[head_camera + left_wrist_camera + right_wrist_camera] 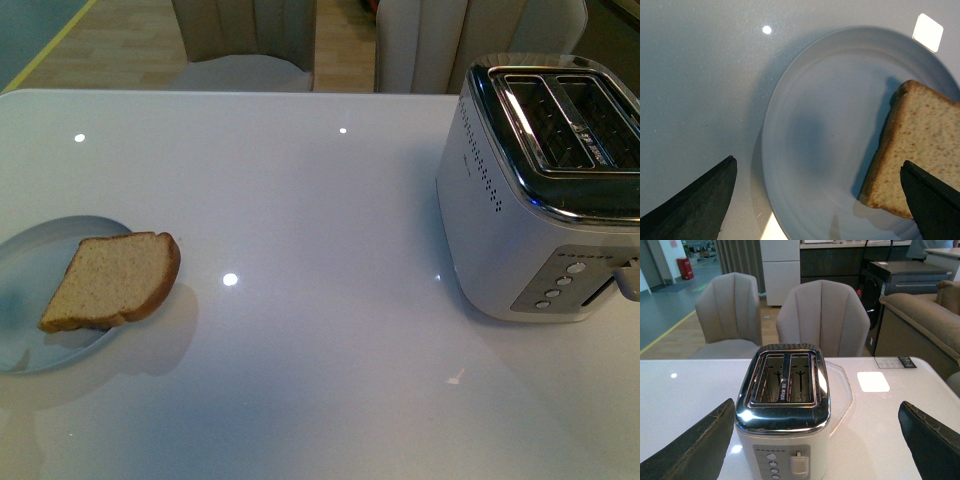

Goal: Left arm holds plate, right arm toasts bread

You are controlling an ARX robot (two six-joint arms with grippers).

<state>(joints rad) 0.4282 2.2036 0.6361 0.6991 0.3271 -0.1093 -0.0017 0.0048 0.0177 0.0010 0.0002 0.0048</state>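
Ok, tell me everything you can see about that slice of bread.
The bread is a single slice, light brown and finely speckled, with a darker crust and a rounded top. It looks untoasted. It lies on the right side of the pale plate, slightly tilted, and its rounded end overhangs the rim above the white table. The left gripper hovers open above it; nothing grips it.

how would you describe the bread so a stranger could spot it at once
On the white table, the white and chrome toaster stands at the right and a pale blue-grey plate lies at the far left. The bread lies on that plate, its rounded end reaching past the rim toward the toaster. It is the only brown thing there: one light slice with a darker crust.
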